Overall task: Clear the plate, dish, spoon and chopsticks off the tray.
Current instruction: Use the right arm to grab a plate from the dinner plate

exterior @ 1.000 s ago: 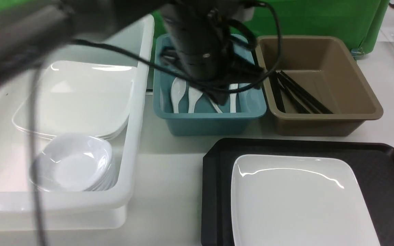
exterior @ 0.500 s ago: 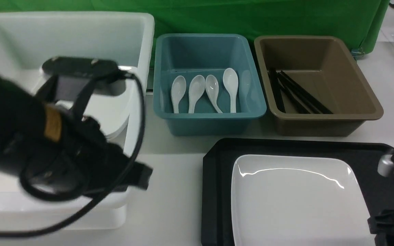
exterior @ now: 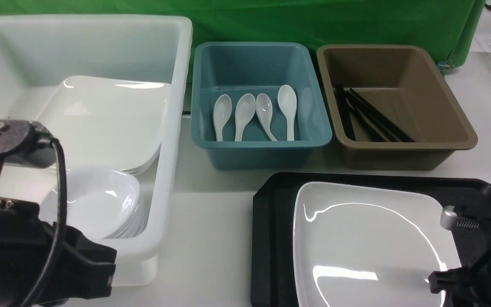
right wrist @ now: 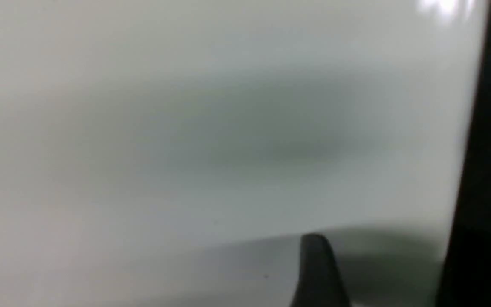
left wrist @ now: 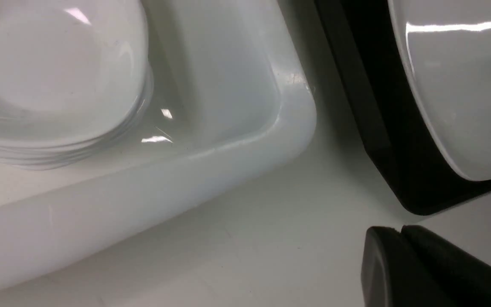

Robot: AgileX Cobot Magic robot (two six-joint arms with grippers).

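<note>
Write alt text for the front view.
A white plate sits on a black tray, the right fingers at its right edge. A white bin holds dishes, a blue bin four spoons, a brown bin chopsticks.

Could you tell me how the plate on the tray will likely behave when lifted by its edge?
The plate looks rigid, so it should lift as one piece. Glossy highlights suggest it may slip in a pinch. Being wide and shallow, it would probably tilt from an edge grip.

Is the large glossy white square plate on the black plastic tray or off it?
On it. In the front view the plate lies inside the tray's raised black rim, which shows along its left, far and right sides.
</note>
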